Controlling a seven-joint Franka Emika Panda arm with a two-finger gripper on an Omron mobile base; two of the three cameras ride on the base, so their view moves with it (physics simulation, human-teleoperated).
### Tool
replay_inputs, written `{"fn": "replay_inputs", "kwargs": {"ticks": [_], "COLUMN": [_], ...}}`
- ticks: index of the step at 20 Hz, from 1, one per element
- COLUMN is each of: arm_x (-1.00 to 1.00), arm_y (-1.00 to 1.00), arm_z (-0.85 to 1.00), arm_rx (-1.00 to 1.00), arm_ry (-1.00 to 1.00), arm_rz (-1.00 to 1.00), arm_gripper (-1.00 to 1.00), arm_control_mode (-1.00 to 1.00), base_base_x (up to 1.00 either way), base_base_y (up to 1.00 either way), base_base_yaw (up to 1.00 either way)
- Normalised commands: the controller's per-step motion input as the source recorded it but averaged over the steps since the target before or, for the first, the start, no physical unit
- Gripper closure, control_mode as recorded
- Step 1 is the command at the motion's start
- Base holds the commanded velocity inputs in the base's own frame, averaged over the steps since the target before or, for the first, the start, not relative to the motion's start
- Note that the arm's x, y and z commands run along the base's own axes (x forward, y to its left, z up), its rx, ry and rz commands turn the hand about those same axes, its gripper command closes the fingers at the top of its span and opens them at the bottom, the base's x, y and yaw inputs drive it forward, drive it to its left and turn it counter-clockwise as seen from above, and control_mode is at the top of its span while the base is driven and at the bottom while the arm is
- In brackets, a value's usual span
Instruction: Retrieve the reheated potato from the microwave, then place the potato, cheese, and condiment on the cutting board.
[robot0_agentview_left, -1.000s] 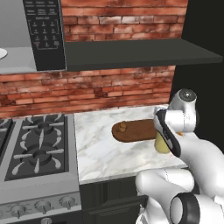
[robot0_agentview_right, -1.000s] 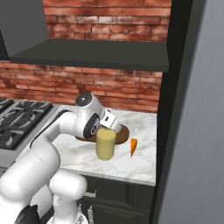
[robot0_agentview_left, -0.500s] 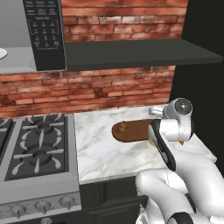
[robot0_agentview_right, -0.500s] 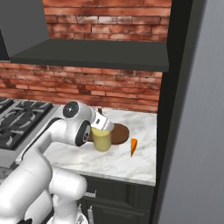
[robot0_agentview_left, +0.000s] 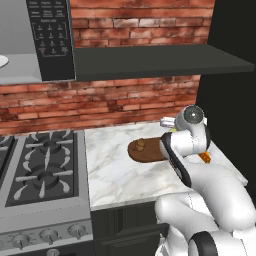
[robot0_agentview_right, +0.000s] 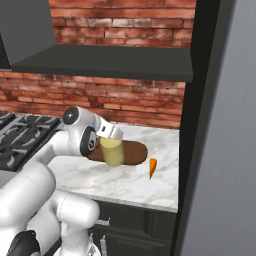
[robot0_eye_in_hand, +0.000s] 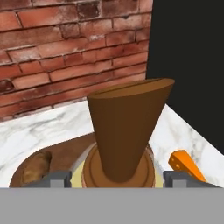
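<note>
No readable writing shows on the microwave (robot0_agentview_left: 50, 37) panel you see. Your gripper (robot0_eye_in_hand: 118, 179) is clamped on the condiment (robot0_agentview_right: 113, 151); the potato (robot0_eye_in_hand: 36, 167) sits left of it on the cutting board (robot0_agentview_left: 147, 151), the cheese (robot0_eye_in_hand: 187, 164) to its right.

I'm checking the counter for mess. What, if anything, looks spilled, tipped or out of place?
Nothing spilled. The bottle stands upright in the claw over the board; the cheese lies off the board.

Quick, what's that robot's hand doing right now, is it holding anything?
Hand: closed around the yellow condiment bottle, a finger on each side of its brown neck, carrying it at the cutting board.
</note>
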Motion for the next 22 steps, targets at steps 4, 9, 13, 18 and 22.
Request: {"fn": "replay_inputs", "kwargs": {"ticks": [4, 9, 13, 18, 22], "arm_x": [0.28, 0.34, 0.36, 0.38, 0.39], "arm_y": [0.29, 0.12, 0.08, 0.1, 0.08], "arm_z": [0.03, -0.01, -0.02, -0.09, -0.18], "arm_rx": [-0.01, 0.0, 0.0, 0.0, 0.0], "arm_ry": [-0.01, 0.0, 0.0, 0.01, 0.04], "arm_rz": [0.02, 0.06, 0.07, 0.07, 0.07], "arm_gripper": [1.0, 1.0, 1.0, 1.0, 1.0], "arm_control_mode": [-1.0, -1.0, -1.0, -1.0, -1.0], "base_base_x": [0.0, 0.0, 0.0, 0.0, 0.0], "base_base_y": [0.0, 0.0, 0.0, 0.0, 0.0], "base_base_yaw": [0.0, 0.0, 0.0, 0.0, 0.0]}}
